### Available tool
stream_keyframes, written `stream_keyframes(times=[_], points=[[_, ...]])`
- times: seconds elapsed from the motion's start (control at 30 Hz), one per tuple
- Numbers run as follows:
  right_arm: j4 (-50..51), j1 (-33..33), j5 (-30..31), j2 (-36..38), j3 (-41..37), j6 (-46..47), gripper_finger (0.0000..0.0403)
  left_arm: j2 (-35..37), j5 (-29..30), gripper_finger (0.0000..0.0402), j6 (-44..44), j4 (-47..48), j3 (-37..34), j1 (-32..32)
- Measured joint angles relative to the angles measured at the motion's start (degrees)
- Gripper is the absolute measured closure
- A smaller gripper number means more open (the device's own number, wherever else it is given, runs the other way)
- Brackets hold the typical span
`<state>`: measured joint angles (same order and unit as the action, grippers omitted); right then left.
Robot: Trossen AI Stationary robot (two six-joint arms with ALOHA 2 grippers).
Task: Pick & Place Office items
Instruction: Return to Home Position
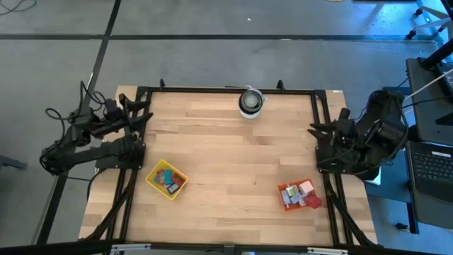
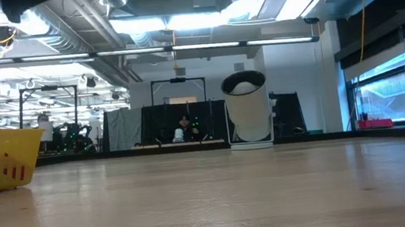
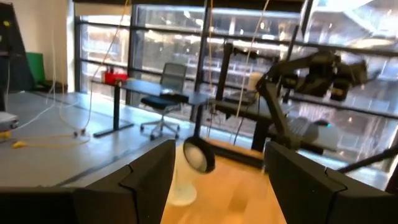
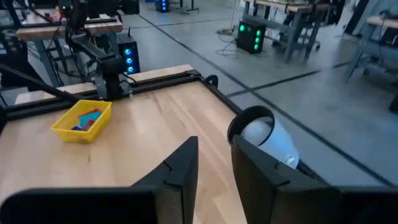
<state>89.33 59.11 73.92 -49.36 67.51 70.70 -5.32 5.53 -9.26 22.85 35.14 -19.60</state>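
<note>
Now, flanking the wooden table (image 1: 233, 152), left gripper (image 3: 217, 149) gapes wide, empty; right gripper (image 4: 214, 144) barely parted, empty; blocky office items (image 1: 168, 181) fill slatted yellow tray (image 1: 153, 172).

Table (image 1: 233, 152) centre open, white lamp (image 1: 250, 102) at back, yellow tray (image 1: 151, 177), orange tray (image 1: 282, 199)

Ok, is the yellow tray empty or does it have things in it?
Not empty. In the high view small blue and red pieces lie inside the yellow tray; the right wrist view shows them too.
</note>
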Motion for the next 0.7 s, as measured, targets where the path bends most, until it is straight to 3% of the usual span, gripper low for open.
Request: stream_keyframes(times=[0.43, 0.7], points=[[0.7, 0.0, 1.8, 15.0, -2.0, -6.7, 0.0305, 0.0, -2.7, 0.0158, 4.8, 3.7, 0.0, 0.0], [-1.3, 0.0, 3.4, 22.9, -7.2, -6.7, 0.0305, -0.1, 2.4, 0.0158, 6.7, 0.8, -5.0, 0.0]])
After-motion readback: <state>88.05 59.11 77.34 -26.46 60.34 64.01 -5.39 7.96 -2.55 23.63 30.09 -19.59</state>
